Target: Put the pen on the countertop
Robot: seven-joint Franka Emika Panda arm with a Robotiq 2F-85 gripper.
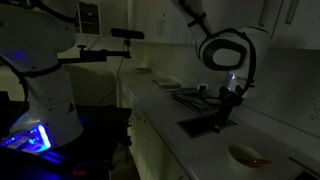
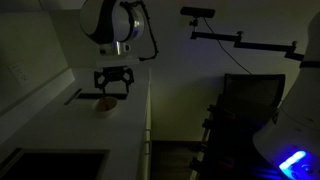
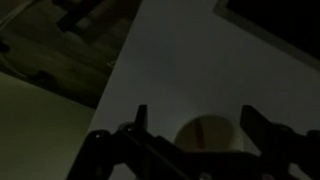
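Note:
The scene is dim. A pale round bowl [image 3: 212, 137] sits on the whitish countertop [image 3: 190, 70], and the thin reddish-brown pen [image 3: 199, 132] lies inside it. The bowl also shows in both exterior views [image 1: 247, 155] [image 2: 107, 104], with the pen as a faint reddish streak in it [image 1: 253, 159]. My gripper [image 3: 200, 122] is open and empty. It hovers higher than the bowl but off to one side, not touching it. It also shows in both exterior views [image 1: 231, 97] [image 2: 113, 86].
A dark rectangular inset [image 1: 200, 126] [image 2: 50, 165] is set in the countertop [image 1: 215, 145] [image 2: 125, 135]. Dark flat trays [image 1: 190, 98] lie further back. A camera on a stand [image 1: 127, 35] and another robot base with blue light [image 1: 35, 130] stand beside the counter.

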